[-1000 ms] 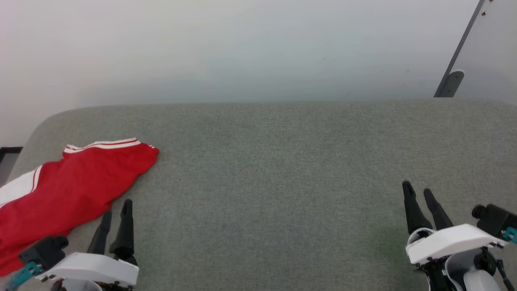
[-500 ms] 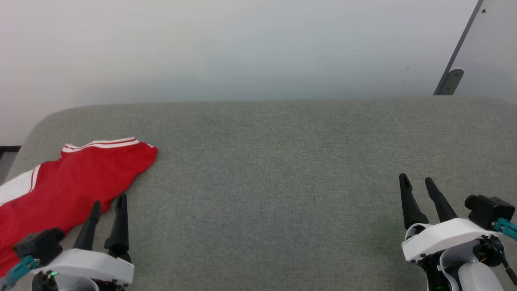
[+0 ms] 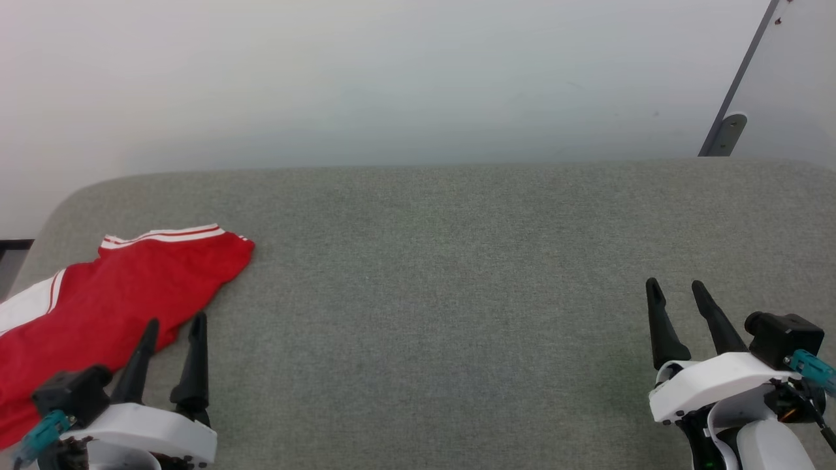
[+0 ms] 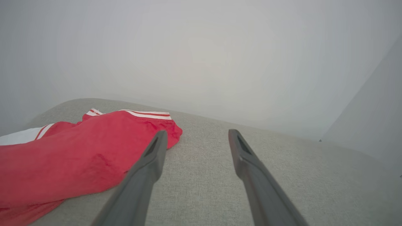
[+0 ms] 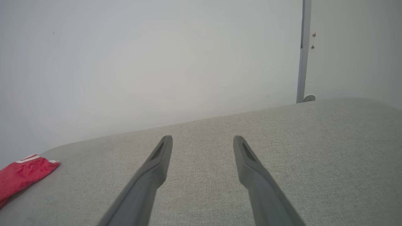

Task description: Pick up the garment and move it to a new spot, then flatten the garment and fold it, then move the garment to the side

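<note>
While both claws stand open and hold nothing, one garment [image 3: 111, 287] lies crumpled at about nine o'clock on the grey counter [image 3: 444, 261], its red cloth running off the head view's left edge. One hem [image 3: 163, 234] faces twelve o'clock and carries two white stripes with one red stripe between them. One white sleeve [image 3: 23, 303], edged with a thin red line, shows at the garment's nine o'clock side. Two claws are in the head view, each with two long dark fingers pointing toward twelve o'clock. The left claw [image 3: 176, 318] sits at seven o'clock, right at the garment's five o'clock edge; its left finger overlaps the red cloth, and I cannot tell whether it touches, while its right finger stands over bare counter. The right claw [image 3: 674, 283] sits at four o'clock over bare counter, well apart from the garment, its two fingers spread with a plain gap between them. Beyond the counter's far edge rises one pale wall [image 3: 392, 78], and at one o'clock one grey post [image 3: 738, 85] slants upward.
</note>
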Controlling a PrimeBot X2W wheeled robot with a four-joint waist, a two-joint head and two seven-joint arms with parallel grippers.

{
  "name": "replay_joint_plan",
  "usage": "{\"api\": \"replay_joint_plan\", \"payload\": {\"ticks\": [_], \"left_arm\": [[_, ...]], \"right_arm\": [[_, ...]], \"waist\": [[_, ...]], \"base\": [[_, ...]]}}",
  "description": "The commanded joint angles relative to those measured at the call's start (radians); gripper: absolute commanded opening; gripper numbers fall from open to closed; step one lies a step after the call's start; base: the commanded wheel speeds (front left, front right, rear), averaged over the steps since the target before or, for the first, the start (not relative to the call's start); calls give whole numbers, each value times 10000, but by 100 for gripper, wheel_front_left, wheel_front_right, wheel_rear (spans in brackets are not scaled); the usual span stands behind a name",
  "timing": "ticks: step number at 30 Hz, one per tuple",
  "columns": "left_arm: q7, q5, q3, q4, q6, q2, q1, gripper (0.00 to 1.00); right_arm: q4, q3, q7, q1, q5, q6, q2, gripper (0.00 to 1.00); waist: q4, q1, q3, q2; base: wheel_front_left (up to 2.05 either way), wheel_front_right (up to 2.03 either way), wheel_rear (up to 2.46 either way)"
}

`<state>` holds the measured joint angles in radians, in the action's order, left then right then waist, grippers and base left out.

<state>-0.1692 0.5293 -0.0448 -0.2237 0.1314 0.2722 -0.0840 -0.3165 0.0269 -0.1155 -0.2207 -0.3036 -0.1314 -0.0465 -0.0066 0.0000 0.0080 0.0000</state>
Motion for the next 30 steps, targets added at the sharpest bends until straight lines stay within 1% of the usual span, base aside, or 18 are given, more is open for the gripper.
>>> {"api": "replay_joint_plan", "payload": {"ticks": [1,11,30], "left_arm": [[-101,-285,5,75,-10,109,-58,100],[-331,-894,69,27,-11,305,-14,100],[-702,-1900,204,-298,-13,526,24,100]], "right_arm": [[22,-13,-116,-237,264,9,-37,100],[-143,101,-414,-356,672,10,-41,100],[-540,232,-943,-547,1971,12,-44,100]], "waist": [[2,0,-6,0],[21,0,-49,0],[56,0,-117,0]], "base": [[0,0,0],[0,0,0],[0,0,0]]}}
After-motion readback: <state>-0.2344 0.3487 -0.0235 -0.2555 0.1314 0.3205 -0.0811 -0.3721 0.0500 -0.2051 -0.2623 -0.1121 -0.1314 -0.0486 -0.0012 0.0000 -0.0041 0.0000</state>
